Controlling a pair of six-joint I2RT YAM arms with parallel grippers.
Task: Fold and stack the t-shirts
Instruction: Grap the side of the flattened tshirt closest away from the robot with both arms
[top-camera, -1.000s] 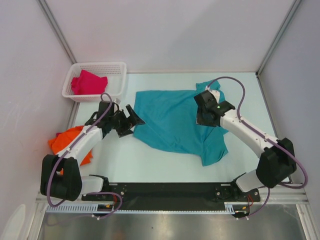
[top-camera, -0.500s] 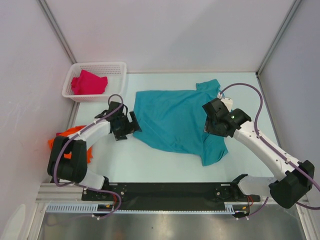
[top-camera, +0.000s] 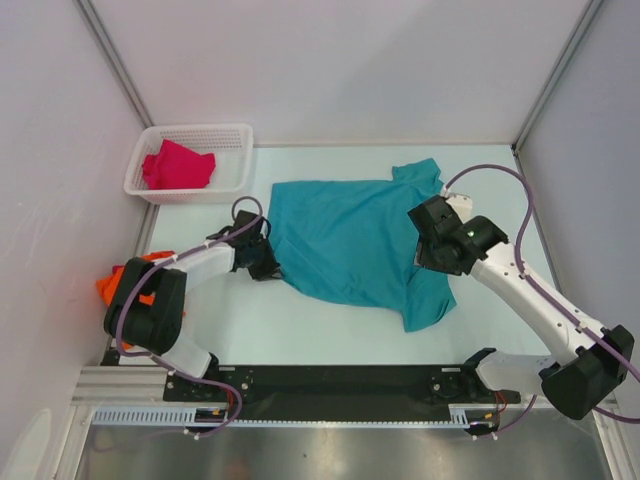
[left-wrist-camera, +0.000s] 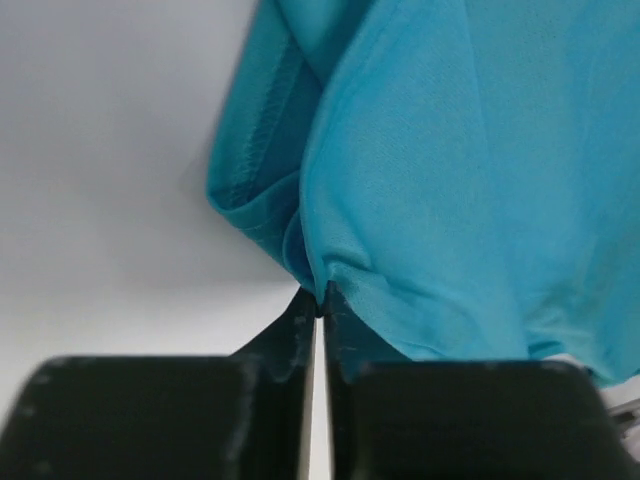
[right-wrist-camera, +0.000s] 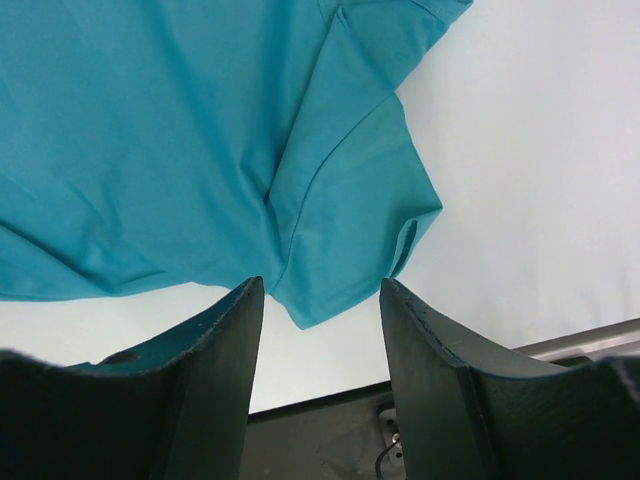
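On the middle of the pale table (top-camera: 300, 335), the teal-blue t-shirt (top-camera: 340, 235) is lying spread out and almost flat; one sleeve is sticking out at the far right and the other at the near right. At the shirt's left edge, the left gripper (left-wrist-camera: 320, 305) is reaching in low; its two black fingers are pressing together on a small fold of the teal cloth, and the cloth is bunching up in little wrinkles right at the tips; the stitched edge beside it is curling under. Over the right side of the shirt, the right gripper (right-wrist-camera: 322, 285) is pointing down toward the near sleeve; its fingers are standing wide apart and nothing is sitting between them; whether they are touching the cloth cannot be told. Far off at the back left, the magenta-red t-shirt (top-camera: 178, 165) is sitting crumpled inside the white basket (top-camera: 235, 135); the bright orange t-shirt (top-camera: 112, 285) is lying in a heap at the table's left edge, and the left arm is partly hiding it.
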